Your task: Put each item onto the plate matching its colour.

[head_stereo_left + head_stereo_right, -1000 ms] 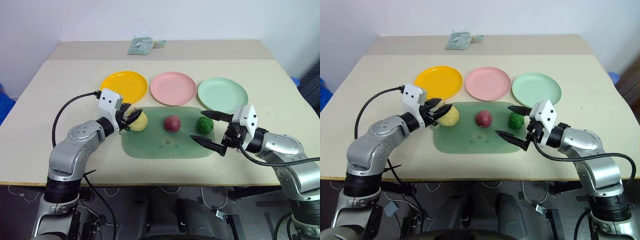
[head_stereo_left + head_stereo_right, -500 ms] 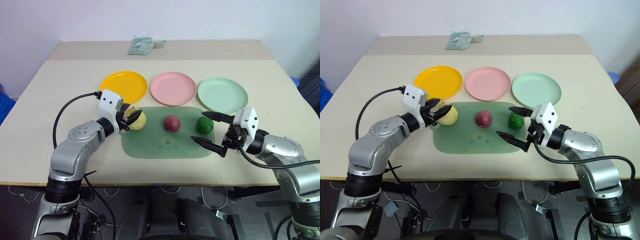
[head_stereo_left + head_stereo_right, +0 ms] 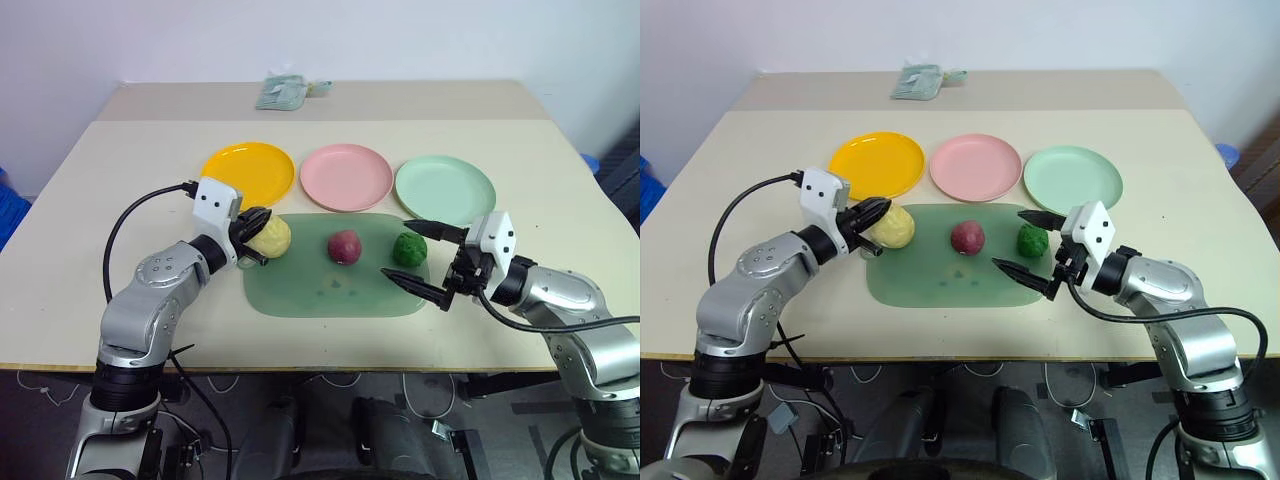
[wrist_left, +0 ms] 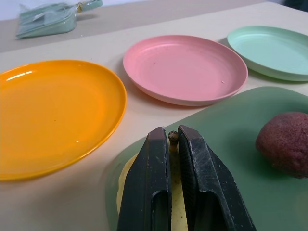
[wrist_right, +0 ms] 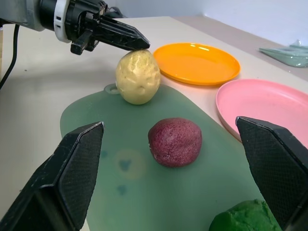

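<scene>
The left gripper has its two black fingers pressed close, pinching the little brown stem on top of the yellow pear. The pear stands upright at the 9 o'clock end of the big green mat.

The right gripper has its fingers spread wide apart. It holds nothing. It hangs over the 3 o'clock end of the mat, and the bumpy green ball sits between its two fingertips in the head views, not touched.

The dark red fruit rests in the middle of the mat, between the pear and the ball, apart from both.

Three plates lie in a row at 12 o'clock from the mat. The yellow plate is nearest the pear, toward 11 o'clock. The pink plate is in the middle, straight past the red fruit. The mint green plate is toward 1 o'clock, just past the green ball. All three plates have no food on them.

Far back on the table, at 12 o'clock, lies a small pale green packet.
</scene>
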### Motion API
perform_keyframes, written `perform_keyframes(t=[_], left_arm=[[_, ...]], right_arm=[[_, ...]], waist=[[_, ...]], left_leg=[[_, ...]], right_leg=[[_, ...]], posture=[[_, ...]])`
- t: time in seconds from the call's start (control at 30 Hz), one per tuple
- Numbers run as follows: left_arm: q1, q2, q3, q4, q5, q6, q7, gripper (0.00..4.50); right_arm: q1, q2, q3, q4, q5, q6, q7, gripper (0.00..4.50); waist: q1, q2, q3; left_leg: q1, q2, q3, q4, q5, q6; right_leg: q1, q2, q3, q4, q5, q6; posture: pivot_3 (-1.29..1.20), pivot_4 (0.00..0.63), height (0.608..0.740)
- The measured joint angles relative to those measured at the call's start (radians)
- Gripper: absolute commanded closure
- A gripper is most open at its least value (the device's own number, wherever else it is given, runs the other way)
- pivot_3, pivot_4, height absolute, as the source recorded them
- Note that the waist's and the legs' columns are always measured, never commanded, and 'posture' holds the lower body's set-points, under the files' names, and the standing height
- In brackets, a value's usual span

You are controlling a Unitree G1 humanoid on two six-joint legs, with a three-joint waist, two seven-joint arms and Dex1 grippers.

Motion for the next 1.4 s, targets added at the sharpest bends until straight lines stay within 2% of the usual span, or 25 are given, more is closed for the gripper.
perform_keyframes(t=[0.17,0.2,0.67,0.93,1.07,1.23,1.4], left_arm=[[0.005,-0.006,0.0,0.0,0.006,-0.008,0.0,4.14],[0.005,-0.008,0.0,0.0,0.007,-0.009,0.0,4.34],[0.005,-0.02,-0.001,0.03,0.025,-0.055,-0.002,4.34],[-0.008,-0.055,0.017,0.088,0.057,-0.171,0.016,4.34],[-0.071,-0.081,0.053,0.123,0.063,-0.216,0.055,4.34],[-0.226,-0.104,0.09,0.292,0.109,-0.313,0.126,4.34],[-0.422,-0.119,0.095,0.612,0.197,-0.45,0.222,4.34]], right_arm=[[-0.001,0.002,0.007,0.0,0.0,0.0,-0.005,0.0],[-0.001,0.002,0.007,0.0,0.0,0.0,-0.006,0.0],[0.004,0.014,0.008,0.02,-0.021,-0.018,-0.003,0.0],[0.012,0.024,0.008,0.025,-0.029,-0.036,0.005,0.0],[0.014,0.026,0.008,0.039,-0.031,-0.041,0.009,0.0],[0.009,0.028,0.008,0.051,-0.036,-0.048,0.013,0.0],[-0.03,0.046,0.023,0.069,-0.04,-0.051,0.008,0.0]], waist=[[0.0,0.0,0.0],[0.0,0.0,0.0],[0.0,0.0,0.0],[0.0,0.0,0.0],[0.001,0.0,0.0],[0.001,0.0,0.0],[0.001,-0.001,0.001]], left_leg=[[0.0,0.0,0.0,0.0,0.0,0.0],[0.0,0.0,0.0,0.0,0.0,0.0],[0.0,0.0,0.0,0.0,0.0,0.0],[0.0,0.0,0.0,0.0,0.0,0.0],[0.0,0.0,0.0,0.0,0.0,0.0],[0.0,-0.001,0.0,0.001,0.0,0.0],[0.0,-0.002,0.0,0.002,0.0,0.0]], right_leg=[[0.0,0.0,0.0,0.0,0.0,0.0],[0.0,0.0,0.0,0.0,0.0,0.0],[0.0,0.0,0.0,0.0,0.0,0.0],[0.0,0.0,0.0,0.0,0.0,0.0],[0.0,0.0,0.0,0.0,0.0,0.0],[0.0,0.0,-0.001,0.002,0.001,0.001],[-0.001,0.0,-0.001,0.004,0.001,0.002]], posture=[[0.0,0.15,0.74],[0.0,0.15,0.74],[0.0,0.15,0.74],[0.0,0.15,0.74],[0.0,0.15,0.74],[0.0,0.15,0.74],[0.0,0.15,0.74]])
